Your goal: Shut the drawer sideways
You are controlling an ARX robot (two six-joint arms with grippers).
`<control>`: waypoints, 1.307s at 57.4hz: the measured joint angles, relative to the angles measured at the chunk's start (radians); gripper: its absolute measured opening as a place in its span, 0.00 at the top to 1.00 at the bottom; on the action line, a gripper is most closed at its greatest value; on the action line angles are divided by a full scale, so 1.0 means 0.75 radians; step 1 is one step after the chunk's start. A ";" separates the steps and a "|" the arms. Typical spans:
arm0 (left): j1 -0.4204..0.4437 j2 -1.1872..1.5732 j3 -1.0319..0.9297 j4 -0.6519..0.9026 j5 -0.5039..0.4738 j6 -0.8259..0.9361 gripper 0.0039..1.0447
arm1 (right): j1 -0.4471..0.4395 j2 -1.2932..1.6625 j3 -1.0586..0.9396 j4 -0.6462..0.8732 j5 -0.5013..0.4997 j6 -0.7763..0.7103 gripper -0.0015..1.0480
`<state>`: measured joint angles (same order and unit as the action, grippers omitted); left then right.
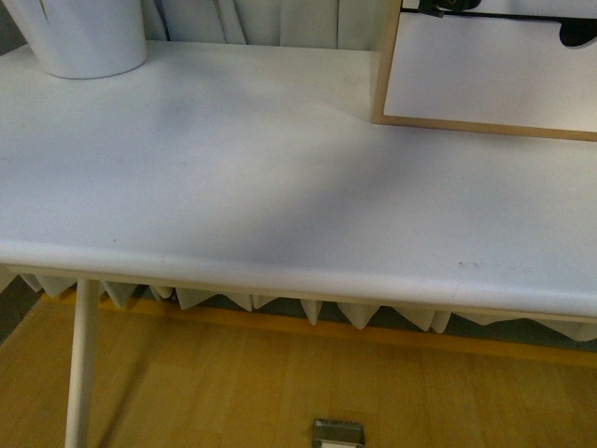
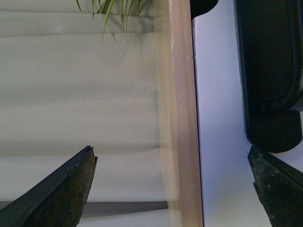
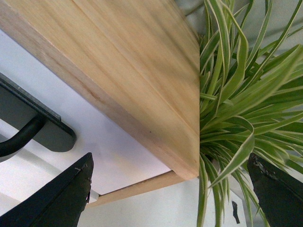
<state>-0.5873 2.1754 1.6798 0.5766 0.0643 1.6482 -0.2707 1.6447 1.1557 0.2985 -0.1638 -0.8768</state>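
Observation:
The drawer is a white flat front in a light wood frame at the table's far right. Its black bar handle is cut off by the picture's top, but a notch shows near the right edge. Neither gripper shows in the front view. In the left wrist view my left gripper is open and empty, its jaws either side of the frame's edge, with the drawer front and handle close by. In the right wrist view my right gripper is open and empty near the frame's corner, drawer front and handle.
A white pot stands at the far left of the white table. A green striped plant is right beside the frame; its leaf tips also show in the left wrist view. A pale curtain hangs behind.

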 joint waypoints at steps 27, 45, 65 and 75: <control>0.034 -0.354 -0.669 0.402 -0.043 -0.117 0.06 | -0.045 -0.379 -0.324 0.037 -0.100 0.112 0.09; 0.210 -0.830 -1.310 0.605 -0.234 -0.499 0.06 | -0.006 -0.965 -0.814 0.084 0.005 0.332 0.09; 0.490 -1.609 -1.969 0.211 -0.400 -1.166 0.06 | 0.266 -1.793 -1.295 -0.275 0.420 0.697 0.09; 0.587 -1.921 -2.067 -0.056 -0.400 -1.388 0.06 | 0.369 -2.016 -1.371 -0.413 0.516 0.839 0.09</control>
<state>-0.1467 0.7349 0.1299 0.5346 -0.2356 0.6075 0.0063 0.1326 0.1276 -0.0109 0.2234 -0.2474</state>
